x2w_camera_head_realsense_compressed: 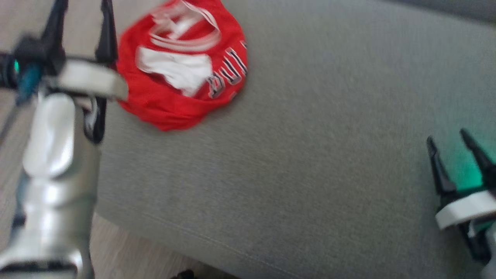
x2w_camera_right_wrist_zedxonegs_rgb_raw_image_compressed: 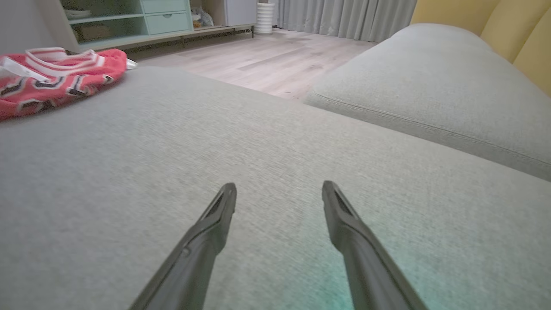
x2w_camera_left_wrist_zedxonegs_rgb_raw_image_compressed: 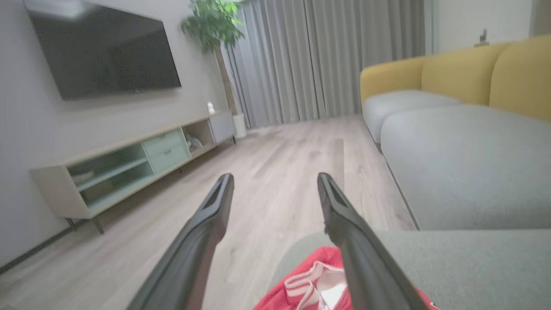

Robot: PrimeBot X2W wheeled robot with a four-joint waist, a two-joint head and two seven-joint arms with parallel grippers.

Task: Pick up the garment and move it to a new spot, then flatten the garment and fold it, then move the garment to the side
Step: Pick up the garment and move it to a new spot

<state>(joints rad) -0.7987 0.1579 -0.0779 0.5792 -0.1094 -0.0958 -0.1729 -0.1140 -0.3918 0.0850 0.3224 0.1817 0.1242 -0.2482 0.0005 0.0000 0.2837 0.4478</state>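
The garment [x2w_camera_head_realsense_compressed: 182, 66] is a red jersey with white trim and dark lettering, lying bunched near the far left corner of the grey cushion [x2w_camera_head_realsense_compressed: 310, 135]. My left gripper [x2w_camera_head_realsense_compressed: 83, 9] stands open just to its left, over the cushion's edge, with nothing between the fingers. The left wrist view looks out over the floor, and the garment [x2w_camera_left_wrist_zedxonegs_rgb_raw_image_compressed: 310, 288] shows at its bottom edge beneath the left gripper [x2w_camera_left_wrist_zedxonegs_rgb_raw_image_compressed: 275, 178]. My right gripper [x2w_camera_head_realsense_compressed: 449, 139] hovers open above bare cushion at the lower right, far from the garment [x2w_camera_right_wrist_zedxonegs_rgb_raw_image_compressed: 56, 77]. Its long fingers frame empty fabric around the right gripper [x2w_camera_right_wrist_zedxonegs_rgb_raw_image_compressed: 280, 187].
Wooden floor [x2w_camera_left_wrist_zedxonegs_rgb_raw_image_compressed: 280, 172] runs left of the cushion. A low TV cabinet [x2w_camera_left_wrist_zedxonegs_rgb_raw_image_compressed: 129, 163] and a wall screen [x2w_camera_left_wrist_zedxonegs_rgb_raw_image_compressed: 103, 51] stand across the room, with a potted plant [x2w_camera_left_wrist_zedxonegs_rgb_raw_image_compressed: 213, 26] and grey curtains [x2w_camera_left_wrist_zedxonegs_rgb_raw_image_compressed: 327, 60]. A yellow-backed sofa [x2w_camera_left_wrist_zedxonegs_rgb_raw_image_compressed: 465, 73] with grey seats extends beyond the cushion.
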